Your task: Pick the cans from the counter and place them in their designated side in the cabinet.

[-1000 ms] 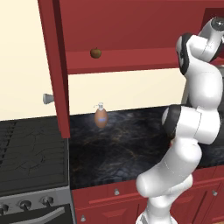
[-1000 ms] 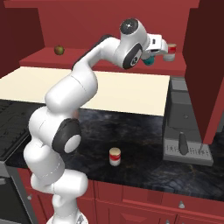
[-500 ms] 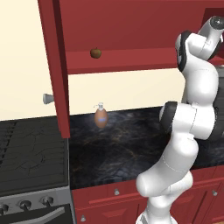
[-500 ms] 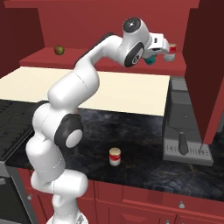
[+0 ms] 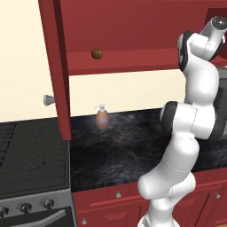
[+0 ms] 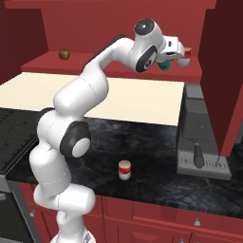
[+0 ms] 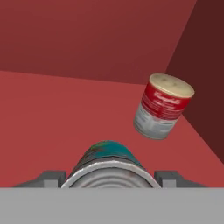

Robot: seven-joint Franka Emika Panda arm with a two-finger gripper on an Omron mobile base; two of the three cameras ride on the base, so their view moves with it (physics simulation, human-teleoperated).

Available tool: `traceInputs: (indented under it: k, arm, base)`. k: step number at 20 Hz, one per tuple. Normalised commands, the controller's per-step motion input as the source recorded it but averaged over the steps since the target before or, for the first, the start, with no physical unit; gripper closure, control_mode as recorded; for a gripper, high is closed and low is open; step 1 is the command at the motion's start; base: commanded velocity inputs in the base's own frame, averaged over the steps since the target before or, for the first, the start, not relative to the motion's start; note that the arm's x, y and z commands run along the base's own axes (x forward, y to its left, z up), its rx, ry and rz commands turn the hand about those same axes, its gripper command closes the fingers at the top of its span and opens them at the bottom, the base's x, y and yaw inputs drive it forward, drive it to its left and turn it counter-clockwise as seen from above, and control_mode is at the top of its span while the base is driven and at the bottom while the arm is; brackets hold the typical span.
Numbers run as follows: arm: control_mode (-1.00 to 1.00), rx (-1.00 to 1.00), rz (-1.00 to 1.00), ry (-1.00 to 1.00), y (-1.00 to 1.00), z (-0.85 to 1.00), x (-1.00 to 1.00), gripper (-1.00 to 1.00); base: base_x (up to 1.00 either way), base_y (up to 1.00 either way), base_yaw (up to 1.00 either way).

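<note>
My gripper (image 7: 109, 178) reaches into the right end of the dark-red cabinet (image 6: 42, 64), just above its shelf. The teal-blue can (image 7: 107, 159) sits between the two fingertips (image 7: 49, 178), its metal end facing the camera. Both tips stand close against its sides, and I cannot tell whether they still press it. In the right base view the teal can (image 6: 163, 65) hangs just under the hand (image 6: 174, 53). A red-banded can (image 7: 162, 106) stands on the shelf beyond it to the right. A second red-banded can (image 6: 125, 169) stands upright on the black counter (image 6: 156, 156).
A small brown apple (image 6: 64, 54) rests on the shelf's left part. A brown pump bottle (image 5: 102, 119) stands at the back of the counter. The open red door (image 5: 55, 66) hangs at left above the stove (image 5: 26, 155). A dark appliance (image 6: 201, 142) occupies the counter's right end.
The hand has crept slightly further right into the cabinet with the teal can, and the arm has straightened a little. The cans on shelf and counter have not moved.
</note>
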Motion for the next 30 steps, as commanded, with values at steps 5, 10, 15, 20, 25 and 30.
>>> traceInputs:
  k: [5, 10, 15, 20, 25, 30]
  arm:
    - [-1.00, 0.00, 0.00, 0.00, -0.06, -0.14, 0.23, -1.00]
    - [-1.00, 0.00, 0.00, 0.00, -0.02, -0.08, 0.33, -1.00]
    - [-1.00, 0.00, 0.02, -0.07, -0.15, 0.00, 0.01, -1.00]
    - [-1.00, 0.00, 0.05, -0.13, -0.09, 0.00, 0.00, -1.00]
    - [-1.00, 0.00, 0.07, -0.15, 0.00, 0.00, 0.00, -1.00]
    - [-1.00, 0.01, 0.07, -0.16, 0.00, 0.10, -0.13, -1.00]
  base:
    - [0.00, 0.00, 0.00]
    - [0.00, 0.00, 0.00]
    - [0.00, 0.00, 0.00]
    - [0.00, 0.00, 0.00]
    - [0.00, 0.00, 0.00]
    - [0.00, 0.00, 0.00]
